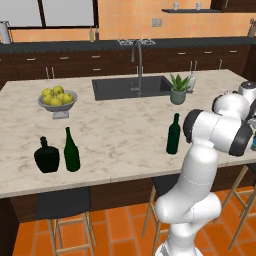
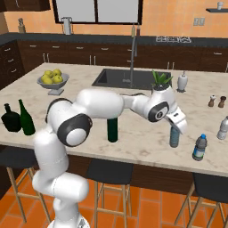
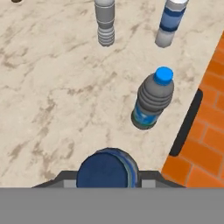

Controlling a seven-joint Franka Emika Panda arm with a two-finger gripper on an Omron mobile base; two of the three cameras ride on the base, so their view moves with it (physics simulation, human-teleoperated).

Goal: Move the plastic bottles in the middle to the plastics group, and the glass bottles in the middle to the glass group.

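Note:
My gripper [image 2: 175,129] reaches out to the right end of the island and is shut on a small blue-tinted plastic bottle [image 2: 174,138] that stands upright at counter level. From the hand view its dark blue cap [image 3: 107,171] sits between my fingertips [image 3: 65,178]. Just beyond it stand the plastics group bottles: one with a blue cap [image 3: 153,103] near the counter edge and two more [image 3: 105,24] further off. The tall green glass bottle [image 1: 173,134] stands mid-counter, partly behind my forearm [image 2: 112,130]. The glass group, a squat black bottle [image 1: 47,156] and a green bottle [image 1: 71,150], is at the left.
Salt and pepper shakers [image 2: 216,101] stand behind the plastics group. A potted plant [image 1: 179,90], a sink [image 1: 130,87] with a tall tap and a bowl of lemons [image 1: 58,98] sit further back. Stools [image 2: 109,173] line the near edge above the orange floor.

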